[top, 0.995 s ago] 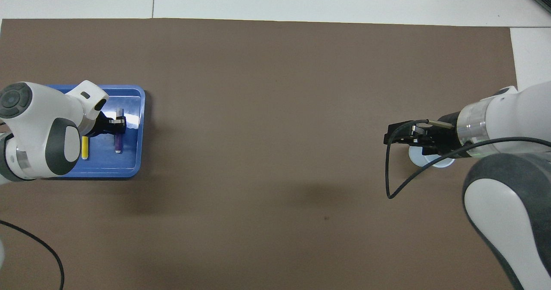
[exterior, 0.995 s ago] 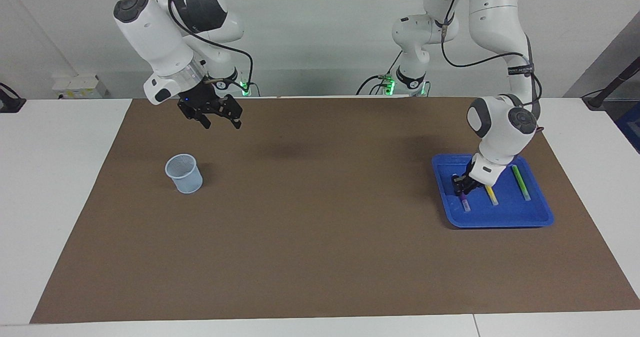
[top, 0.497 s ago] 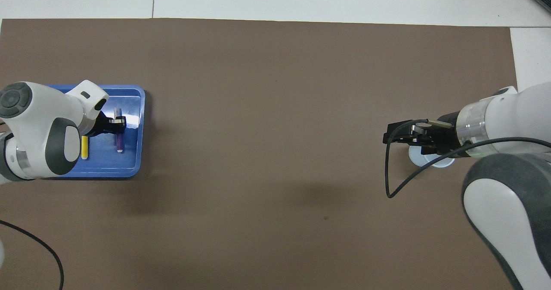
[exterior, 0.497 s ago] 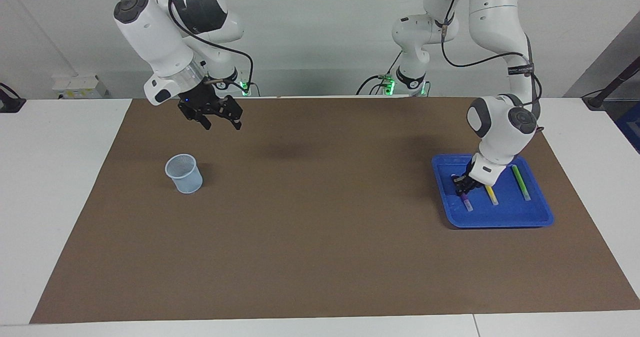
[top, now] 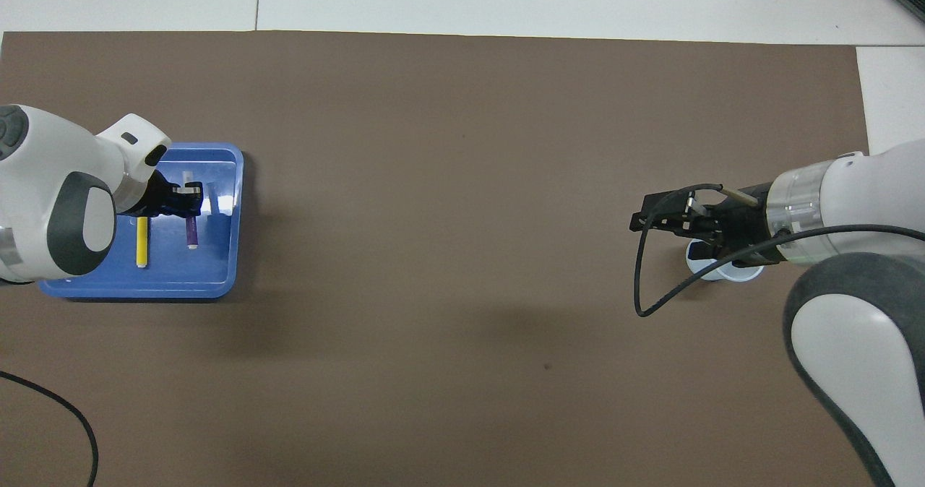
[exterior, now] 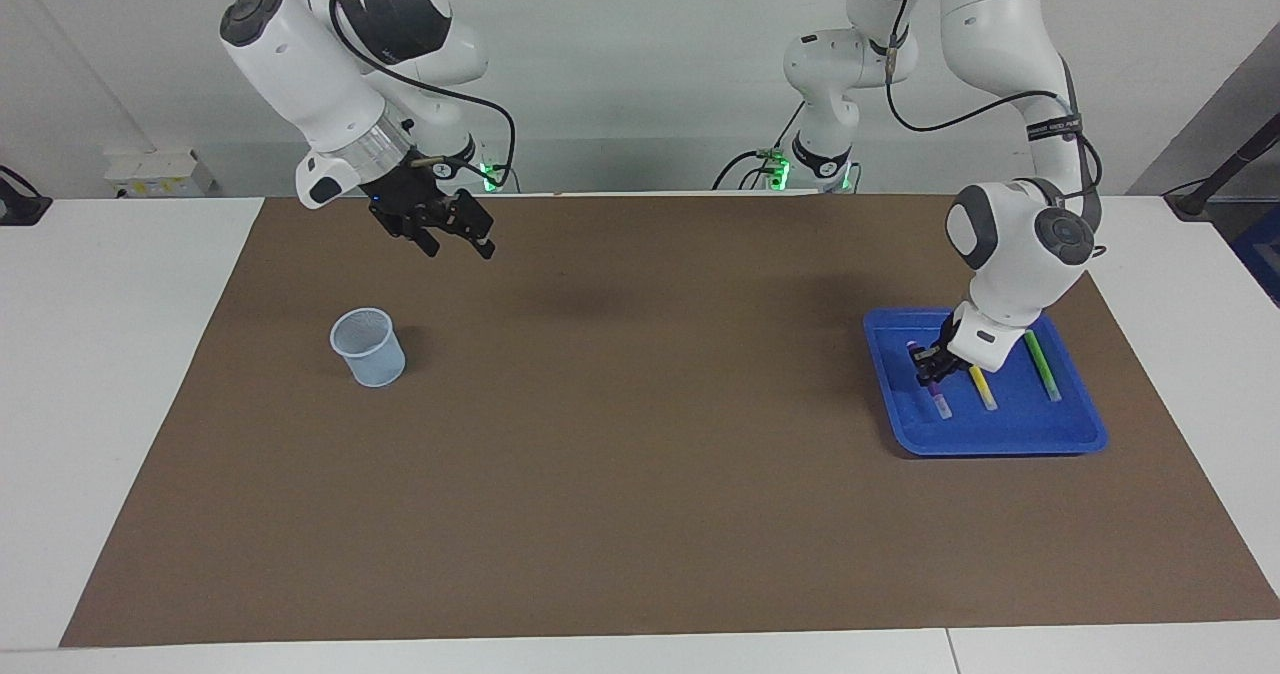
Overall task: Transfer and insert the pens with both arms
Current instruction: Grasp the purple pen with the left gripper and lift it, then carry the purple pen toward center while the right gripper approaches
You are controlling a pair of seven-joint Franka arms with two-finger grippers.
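Purple pen (exterior: 936, 395) in left gripper (exterior: 926, 366) — seemingly lifted — over tray (exterior: 1000, 439)

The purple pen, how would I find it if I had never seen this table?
Look for the blue tray at the left arm's end of the brown mat. Three pens lie side by side in it. The purple pen is the one toward the table's middle, beside the yellow pen, with the left pincer shut on it.

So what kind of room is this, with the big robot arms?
Probably a robot lab. Two white arms stand at a plain table covered by a brown mat, with only a blue tray of pens and a small cup set out for practice.
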